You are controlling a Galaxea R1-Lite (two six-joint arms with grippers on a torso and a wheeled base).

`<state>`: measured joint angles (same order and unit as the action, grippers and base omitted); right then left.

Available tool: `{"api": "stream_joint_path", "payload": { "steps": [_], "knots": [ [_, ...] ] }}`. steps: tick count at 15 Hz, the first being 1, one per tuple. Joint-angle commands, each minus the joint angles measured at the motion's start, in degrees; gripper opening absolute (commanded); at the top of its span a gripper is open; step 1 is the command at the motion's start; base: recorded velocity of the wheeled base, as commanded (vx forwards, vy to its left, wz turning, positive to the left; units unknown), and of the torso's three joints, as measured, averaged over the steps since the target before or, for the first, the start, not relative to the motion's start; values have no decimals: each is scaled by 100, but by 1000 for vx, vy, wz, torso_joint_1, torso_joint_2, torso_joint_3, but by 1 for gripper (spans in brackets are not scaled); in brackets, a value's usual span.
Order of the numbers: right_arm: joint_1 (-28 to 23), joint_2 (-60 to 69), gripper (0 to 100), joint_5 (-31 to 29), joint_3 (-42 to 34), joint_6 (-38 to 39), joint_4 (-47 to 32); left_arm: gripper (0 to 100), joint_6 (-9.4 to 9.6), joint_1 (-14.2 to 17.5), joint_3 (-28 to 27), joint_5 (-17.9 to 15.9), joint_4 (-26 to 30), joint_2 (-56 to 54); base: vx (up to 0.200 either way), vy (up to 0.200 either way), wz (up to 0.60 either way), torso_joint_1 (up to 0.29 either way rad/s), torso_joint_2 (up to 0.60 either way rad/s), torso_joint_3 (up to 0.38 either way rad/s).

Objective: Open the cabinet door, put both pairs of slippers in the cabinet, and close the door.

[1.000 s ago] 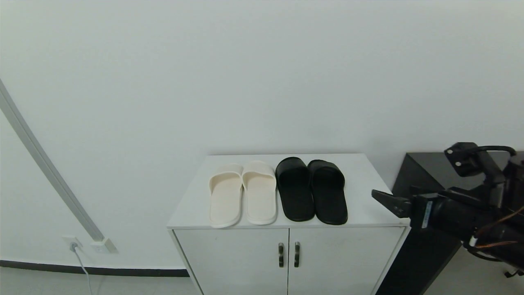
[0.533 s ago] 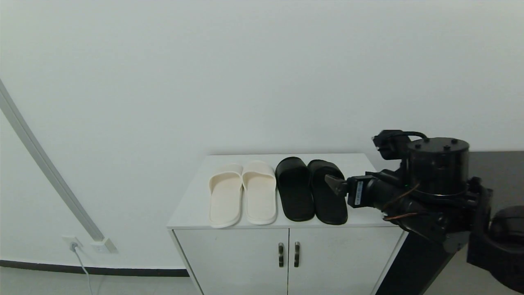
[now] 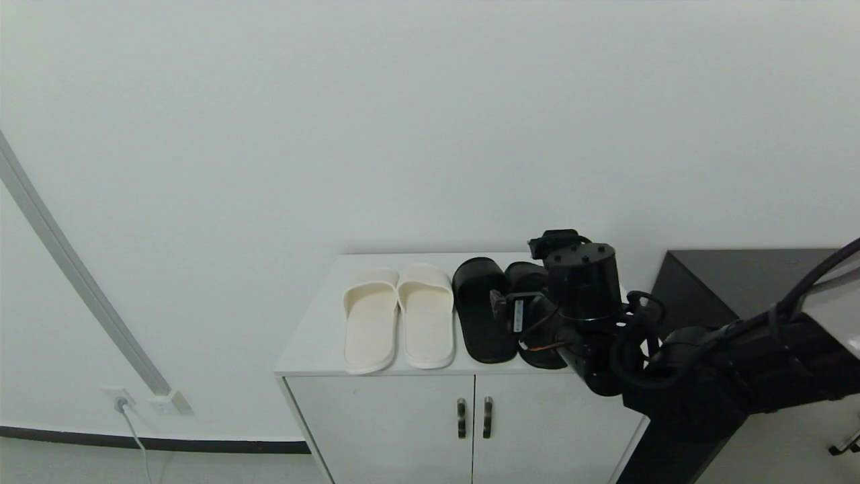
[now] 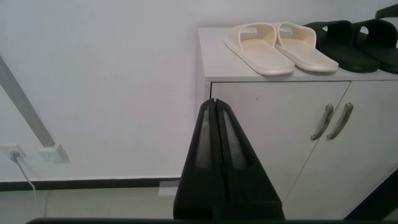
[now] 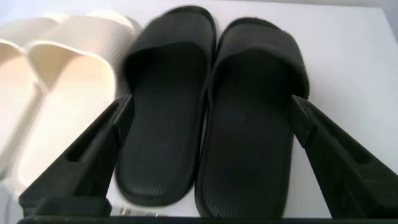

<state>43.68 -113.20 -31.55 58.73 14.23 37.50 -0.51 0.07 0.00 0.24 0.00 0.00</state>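
Note:
A white cabinet [image 3: 310, 339] stands against the wall with both doors shut, their two handles [image 3: 474, 417] side by side at the centre. On its top lie a white pair of slippers [image 3: 398, 317] and a black pair of slippers [image 3: 482, 310], toes to the wall. My right gripper [image 3: 498, 302] hovers low over the black pair, and my arm hides much of the right-hand black slipper. In the right wrist view it [image 5: 208, 155] is open, its fingers straddling both black slippers [image 5: 205, 124]. My left gripper [image 4: 214, 104] is shut, held low in front of the cabinet's left door [image 4: 267, 137].
A black cabinet [image 3: 732, 275] stands right beside the white one. A wall socket with a cable [image 3: 121, 405] and a slanted grey conduit [image 3: 67, 265] are at the lower left. Open floor lies left of the cabinet.
My right arm has swung left from beside the cabinet's right edge to above the black slippers. The slippers and doors have not moved.

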Motion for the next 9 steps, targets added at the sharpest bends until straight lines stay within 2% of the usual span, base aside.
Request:
{"api": "stream_joint_path", "payload": {
  "steps": [1,9],
  "knots": [
    [-9,-448,100,-53,209,1,21,0,-2,1,0,2,0,9,0,0,0,0,0,0],
    [-263,-1318,100,-79,912,-60,530,0,-2,1,0,2,0,9,0,0,0,0,0,0]
  ]
}}
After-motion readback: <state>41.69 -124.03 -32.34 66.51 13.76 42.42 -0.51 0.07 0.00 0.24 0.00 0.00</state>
